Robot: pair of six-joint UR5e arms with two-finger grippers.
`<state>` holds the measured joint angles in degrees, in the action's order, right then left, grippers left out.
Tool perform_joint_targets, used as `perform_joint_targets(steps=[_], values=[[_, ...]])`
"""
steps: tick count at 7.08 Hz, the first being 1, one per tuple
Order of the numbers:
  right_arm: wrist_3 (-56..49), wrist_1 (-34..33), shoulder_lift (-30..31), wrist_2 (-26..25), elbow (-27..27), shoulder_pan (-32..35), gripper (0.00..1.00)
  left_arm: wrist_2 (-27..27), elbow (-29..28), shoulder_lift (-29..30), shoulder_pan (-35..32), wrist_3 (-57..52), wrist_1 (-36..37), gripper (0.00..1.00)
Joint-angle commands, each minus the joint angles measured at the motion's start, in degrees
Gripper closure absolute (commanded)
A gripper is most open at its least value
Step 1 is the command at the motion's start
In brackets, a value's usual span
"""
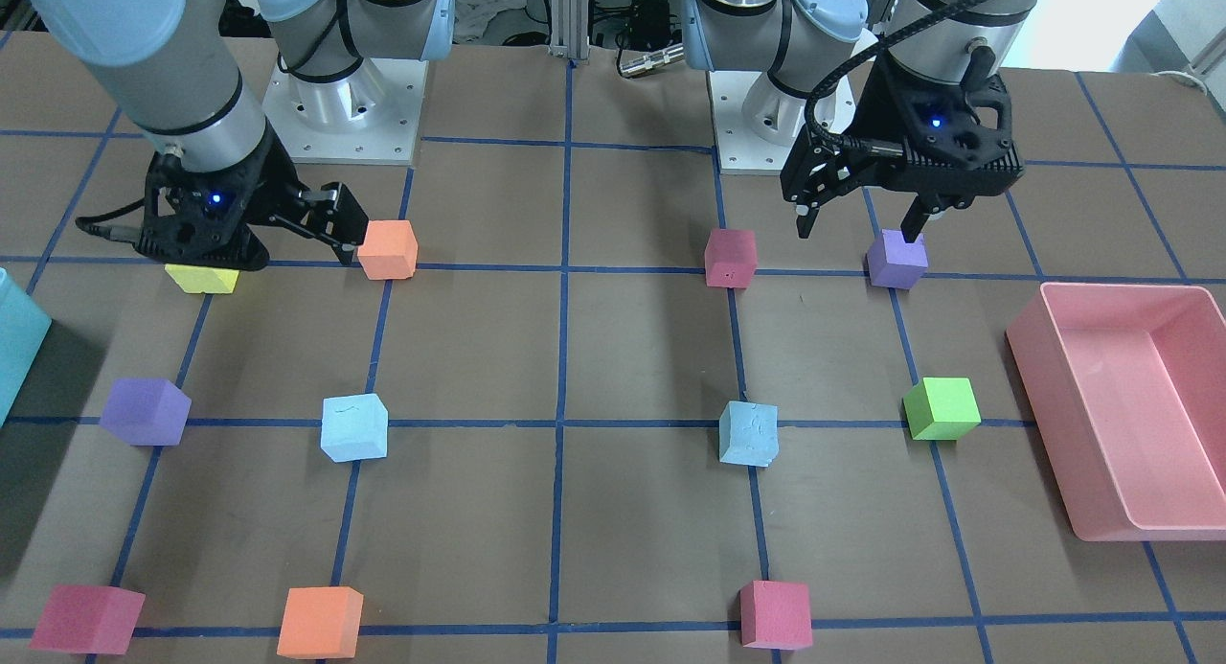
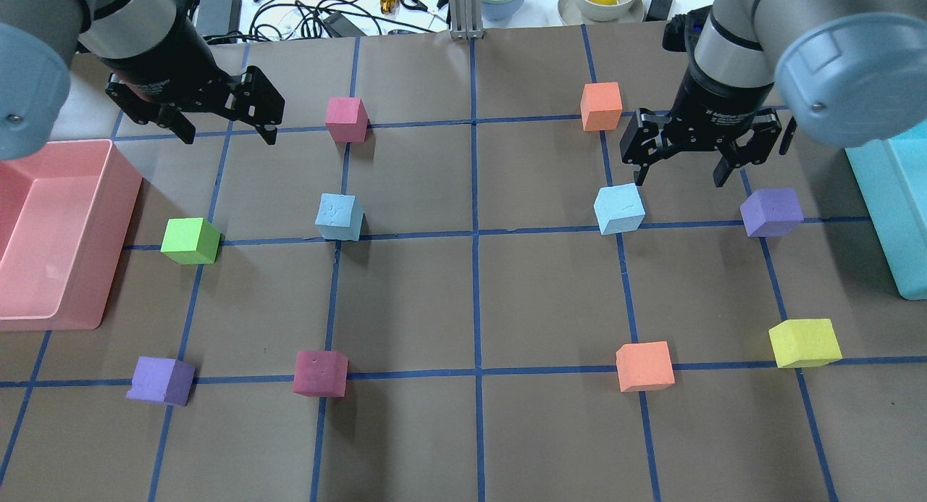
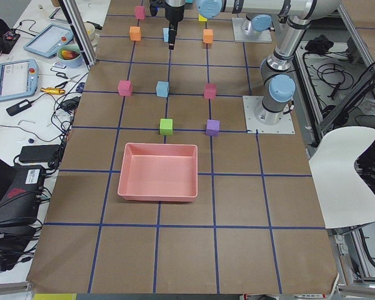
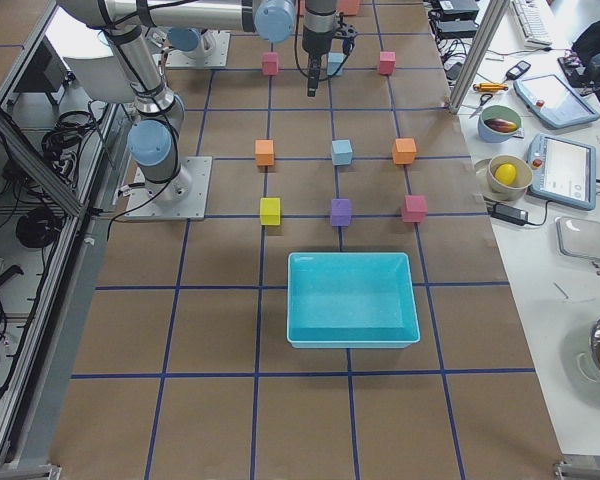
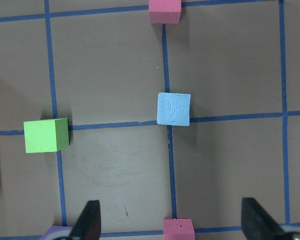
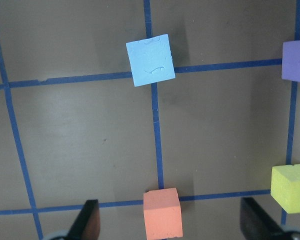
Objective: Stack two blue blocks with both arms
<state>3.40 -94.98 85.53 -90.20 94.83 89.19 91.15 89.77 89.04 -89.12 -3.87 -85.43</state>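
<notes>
A: So, status?
B: Nothing stacked. I saw the left pale blue foam cube (image 2: 339,217) and the right pale blue foam cube (image 2: 619,208) on the brown table (image 2: 471,306), well apart. Black left gripper (image 2: 230,134) and black right gripper (image 2: 681,180) hung spread, empty. All steps remained.

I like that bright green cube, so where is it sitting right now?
In the overhead view the green cube sits on the robot's left, between the pink bin and a pale blue block.
</notes>
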Motion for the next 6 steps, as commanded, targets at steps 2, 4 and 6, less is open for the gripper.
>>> perform_joint_targets(steps=[2,4,6], values=[[-3.5,-14.9,-10.7,0.1,0.2,0.2,0.0,0.0,0.1,0.0,0.0,0.0,0.0,0.0],[-11.0,-19.6,-14.6,0.0,1.5,0.2,0.0,0.0,0.1,0.0,0.0,0.0,0.0,0.0],[-11.2,-25.3,-17.8,0.4,5.2,0.2,0.0,0.0,0.1,0.0,0.0,0.0,0.1,0.0]])
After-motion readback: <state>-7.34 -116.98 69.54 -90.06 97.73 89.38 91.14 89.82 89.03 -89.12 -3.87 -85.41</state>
